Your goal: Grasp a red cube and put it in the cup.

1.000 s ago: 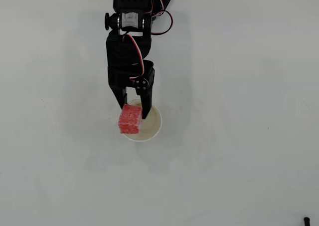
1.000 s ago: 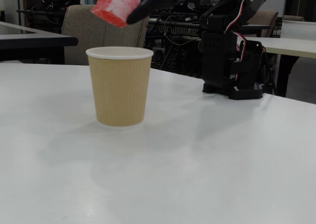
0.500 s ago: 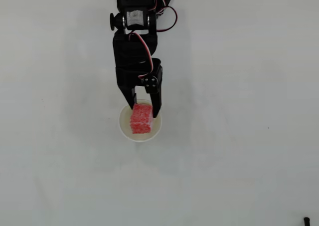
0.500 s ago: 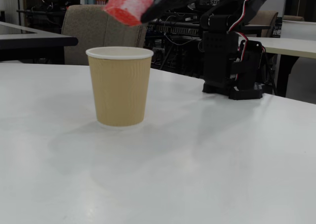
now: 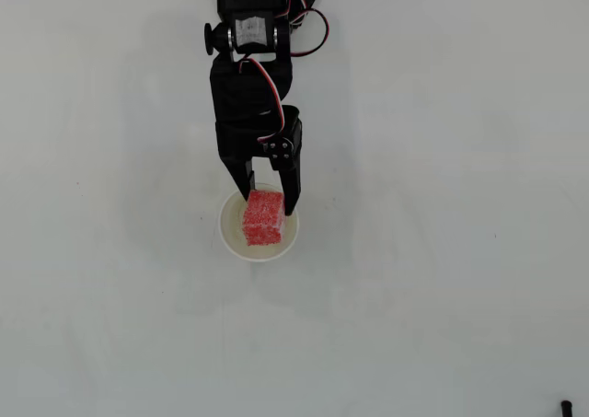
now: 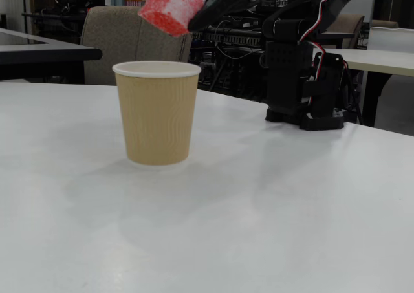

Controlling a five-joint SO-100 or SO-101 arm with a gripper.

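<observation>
Red cube (image 5: 262,219) up in the air, pinched between the two black fingers of the gripper (image 5: 272,205), not yet let go. From the overhead view it sits inside the circle of the cup (image 5: 230,237) rim, a touch toward the side nearest the arm. From the fixed view the cube (image 6: 171,7) hangs clear above the cup (image 6: 157,118), tilted on one corner, with open air between its lowest edge and the rolled rim; nothing touching. It looks a shade right of the cup's middle there, over the mouth all the same. Gripper (image 6: 194,11) closed snug on the cube, reaching in from the right of the cup in that view, the arm's base (image 6: 304,79) standing well behind the cup on the white table (image 6: 259,228). Cup upright, undisturbed, its inside apparently empty as far as the overhead view shows. So, by my reckoning: grasp done, lift done, carry over to the cup done or as good as done. Left to do: let go, perhaps after coming down a little closer to the rim, then pull the arm away. The cube being about half the cup's width, there seems room to spare for the drop.
</observation>
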